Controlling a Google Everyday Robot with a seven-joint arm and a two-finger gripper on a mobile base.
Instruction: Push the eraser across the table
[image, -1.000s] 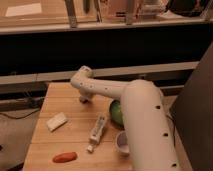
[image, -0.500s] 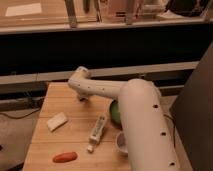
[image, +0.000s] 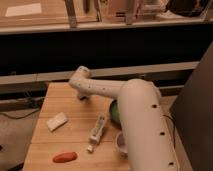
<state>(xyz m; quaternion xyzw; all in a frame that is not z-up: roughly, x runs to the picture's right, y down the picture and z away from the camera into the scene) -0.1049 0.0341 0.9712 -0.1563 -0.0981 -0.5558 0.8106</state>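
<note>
Gripper (image: 82, 95) down at the table (image: 60, 102) surface, beyond the white tube (image: 97, 129) and a little to its left, tucked under the bent end of the white arm (image: 107, 89). Closed; whether holding anything: cannot tell, hidden by the wrist above it. Set low against the wood, probably because a push needs contact at the side of a flat thing, not a grasp from above. No clear sight of the eraser; only a dark smudge right at the gripper, beyond the tube, possibly the eraser or just shadow. Nearer than that, left of the tube, a pale cream block (image: 56, 121) lying apart from the gripper. In front of the tube and to its left, an orange-red piece (image: 65, 157) close to the near edge. Right of the tube, a green rounded object (image: 114, 111) half behind the arm's bulk, and a small white cup (image: 120, 143).
</note>
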